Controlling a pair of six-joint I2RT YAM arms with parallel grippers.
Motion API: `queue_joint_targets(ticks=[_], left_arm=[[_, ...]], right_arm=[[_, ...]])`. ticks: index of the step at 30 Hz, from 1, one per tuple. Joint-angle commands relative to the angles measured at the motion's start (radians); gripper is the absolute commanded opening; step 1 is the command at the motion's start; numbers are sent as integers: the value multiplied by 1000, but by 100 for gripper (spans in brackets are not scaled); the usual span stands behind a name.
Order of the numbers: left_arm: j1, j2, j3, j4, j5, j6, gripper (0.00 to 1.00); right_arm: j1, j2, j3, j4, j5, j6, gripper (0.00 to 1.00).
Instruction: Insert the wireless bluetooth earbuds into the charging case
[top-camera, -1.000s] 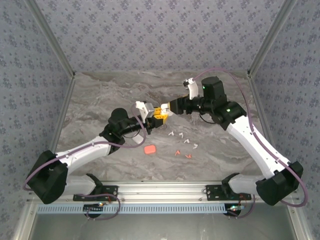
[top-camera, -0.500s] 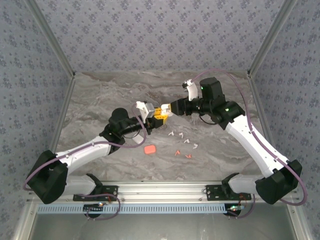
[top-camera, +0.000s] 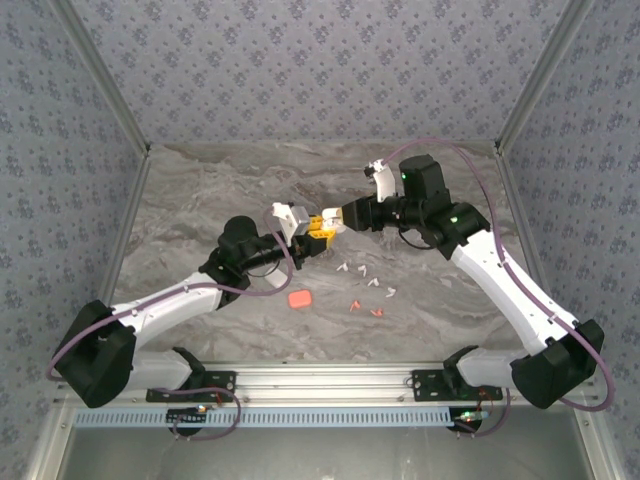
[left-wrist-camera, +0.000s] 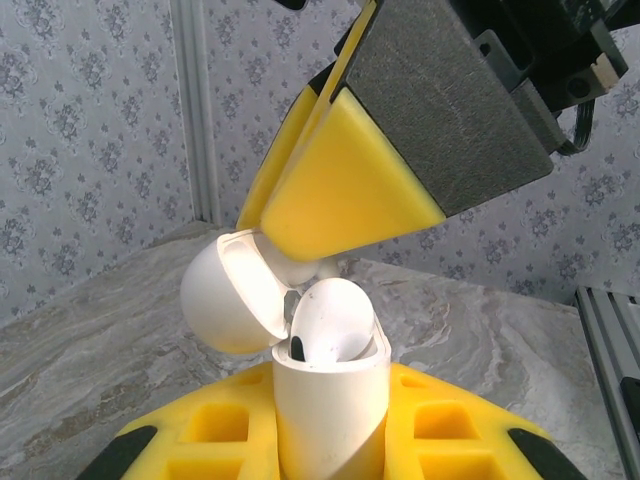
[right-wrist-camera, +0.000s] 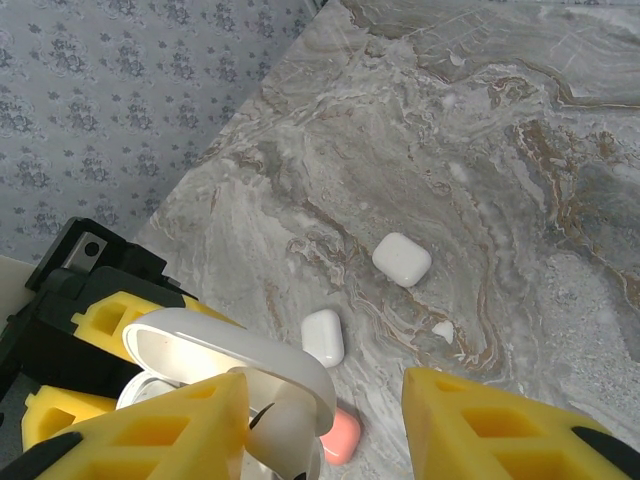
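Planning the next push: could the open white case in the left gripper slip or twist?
Likely slippery: the case looks smooth and rounded, with the left gripper gripping only its base. The open lid leans to one side, so a push may twist it.

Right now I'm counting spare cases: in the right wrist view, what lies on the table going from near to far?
pink case → narrow white case → squarish white case. The tiny white piece near them is left out, as its place in the order is unclear.
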Motion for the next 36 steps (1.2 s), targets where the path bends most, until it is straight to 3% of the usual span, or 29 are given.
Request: queue_joint_targets(ticks=[1, 29, 36], left_arm=[[-7, -5, 38, 43, -17, 9, 0], [-7, 3, 36, 46, -21, -4, 0], [-7, 9, 38, 46, -22, -4, 0]], right_arm=[[4, -22, 3, -29, 2, -19, 47], [31, 9, 20, -8, -4, -22, 47], [16, -12, 33, 4, -32, -7, 62]])
